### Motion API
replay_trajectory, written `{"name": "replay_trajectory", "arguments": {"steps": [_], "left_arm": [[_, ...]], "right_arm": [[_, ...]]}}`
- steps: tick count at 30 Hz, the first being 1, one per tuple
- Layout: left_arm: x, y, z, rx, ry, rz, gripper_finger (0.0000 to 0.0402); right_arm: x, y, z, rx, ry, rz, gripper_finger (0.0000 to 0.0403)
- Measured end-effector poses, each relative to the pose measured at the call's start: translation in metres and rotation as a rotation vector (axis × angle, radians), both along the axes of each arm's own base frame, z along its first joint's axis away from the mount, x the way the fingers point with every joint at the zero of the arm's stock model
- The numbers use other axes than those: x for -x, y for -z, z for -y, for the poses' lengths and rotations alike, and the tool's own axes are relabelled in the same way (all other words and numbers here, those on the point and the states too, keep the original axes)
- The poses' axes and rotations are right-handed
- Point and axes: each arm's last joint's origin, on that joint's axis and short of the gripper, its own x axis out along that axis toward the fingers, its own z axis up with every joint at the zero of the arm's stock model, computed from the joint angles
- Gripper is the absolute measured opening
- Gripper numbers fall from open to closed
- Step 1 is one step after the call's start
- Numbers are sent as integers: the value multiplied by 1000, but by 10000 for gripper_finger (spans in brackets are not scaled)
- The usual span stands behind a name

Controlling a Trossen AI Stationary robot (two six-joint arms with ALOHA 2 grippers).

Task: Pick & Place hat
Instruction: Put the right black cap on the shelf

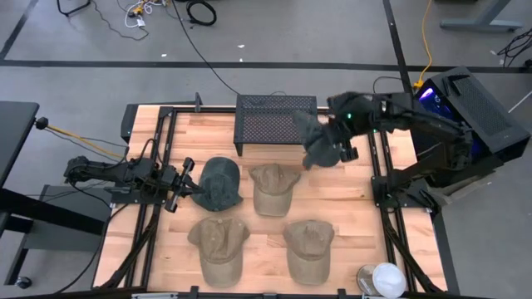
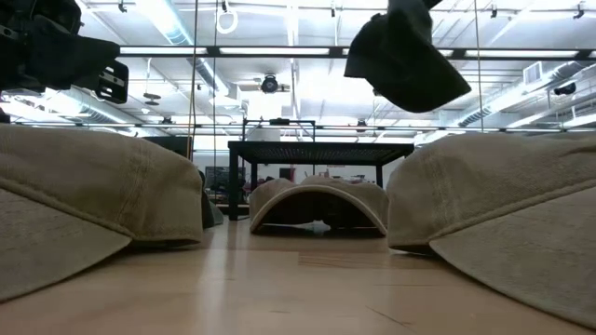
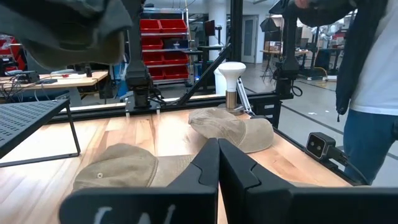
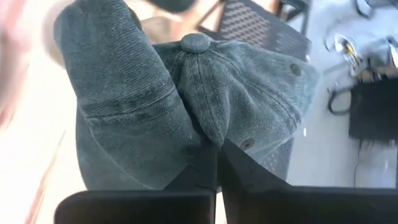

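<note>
Lifted dark hat (image 1: 318, 141) — mesh rack (image 1: 276, 119) beside, tan hats (image 1: 274, 188) below.

Bright overhead ceiling lights (image 2: 177, 23), glare in low view; right wrist view motion-blurred

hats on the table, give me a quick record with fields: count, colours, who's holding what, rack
hats on table: four, one dark hat and three tan hats
held hat: dark hat in the air, pinched by the right gripper beside the rack's right end
left gripper: shut, empty, raised at the left of the dark hat
mesh rack: nothing on top
</note>
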Motion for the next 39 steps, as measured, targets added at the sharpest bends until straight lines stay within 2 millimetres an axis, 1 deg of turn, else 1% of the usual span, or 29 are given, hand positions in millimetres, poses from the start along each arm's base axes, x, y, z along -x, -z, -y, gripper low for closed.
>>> {"name": "replay_trajectory", "arguments": {"steps": [6,13,19,23,31,39], "left_arm": [[0,0,0,0,1,0,3],[0,0,0,0,0,-1,3],[0,0,0,0,0,-1,3],[0,0,0,0,0,-1,3],[0,0,0,0,0,0,3],[0,0,0,0,0,-1,3]], "right_arm": [[-6,-3,26,-85,225,95,4],[-15,1,47,-162,399,172,4],[-27,7,60,-214,510,222,4],[-31,8,68,-241,570,266,4],[-31,6,83,-328,741,383,4],[-32,2,92,-454,914,529,4]]}}
